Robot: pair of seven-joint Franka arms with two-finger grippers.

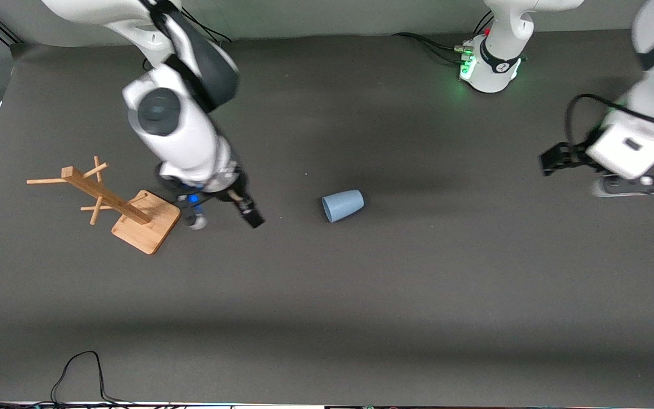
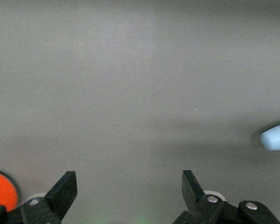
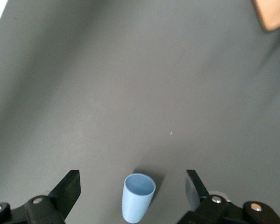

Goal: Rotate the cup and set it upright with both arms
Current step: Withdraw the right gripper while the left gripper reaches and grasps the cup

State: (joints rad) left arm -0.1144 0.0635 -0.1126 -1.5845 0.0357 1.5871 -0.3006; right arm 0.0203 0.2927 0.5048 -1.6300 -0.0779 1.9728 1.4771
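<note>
The light-blue cup [image 1: 343, 205] lies on its side near the middle of the dark table, its mouth toward the right arm's end. My right gripper [image 1: 222, 217] is open and empty, high over the table between the cup and a wooden rack. In the right wrist view the cup [image 3: 137, 199] shows between the open fingers [image 3: 67, 189], apart from them, its open mouth facing the camera. My left gripper [image 1: 551, 162] is open and empty, up over the left arm's end of the table. The left wrist view shows the cup [image 2: 276, 136] off to one side, blurred.
A wooden mug rack [image 1: 112, 203] with pegs and a square base stands beside the right gripper, toward the right arm's end; its corner shows in the right wrist view [image 3: 273, 14]. An orange-red round thing [image 2: 2, 190] shows at the left wrist view's edge. Cables lie along the table's near edge [image 1: 80, 375].
</note>
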